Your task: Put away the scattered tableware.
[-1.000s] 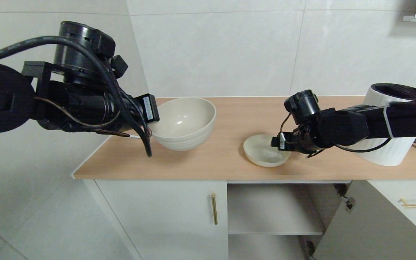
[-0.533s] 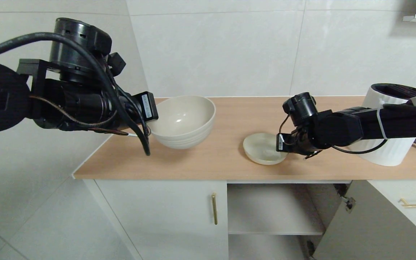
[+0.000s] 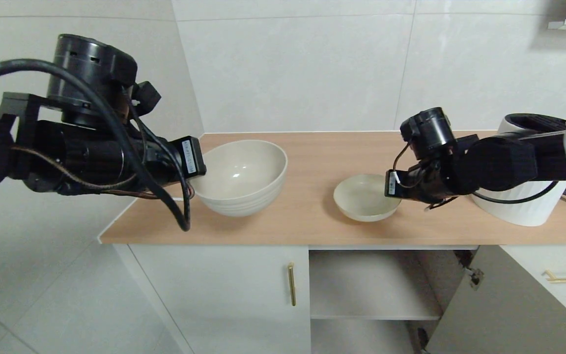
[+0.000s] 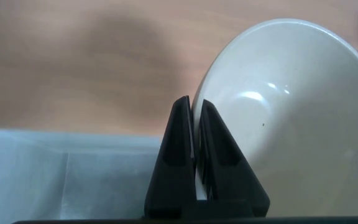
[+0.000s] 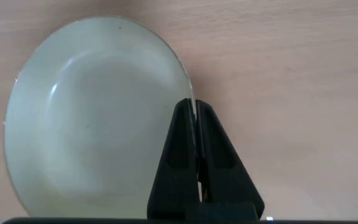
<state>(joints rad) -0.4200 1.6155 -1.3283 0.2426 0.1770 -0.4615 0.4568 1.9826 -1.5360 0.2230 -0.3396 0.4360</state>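
Big bowl on the left is a creamy off-white, with faint ridged bands round its lower half. Small bowl to its right is paler, kind of a milky green-white, no pattern. Bench is light wood with a soft grain. Left pincer and right pincer are both plain black. Far right there's a white pot, dark inside. Cabinet door is white, handle brassy gold.

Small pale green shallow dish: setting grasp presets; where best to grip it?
Pinch the thin upturned rim of the pale green shallow dish from the robot's right, a finger each side, as the right gripper does; it is open-side up.
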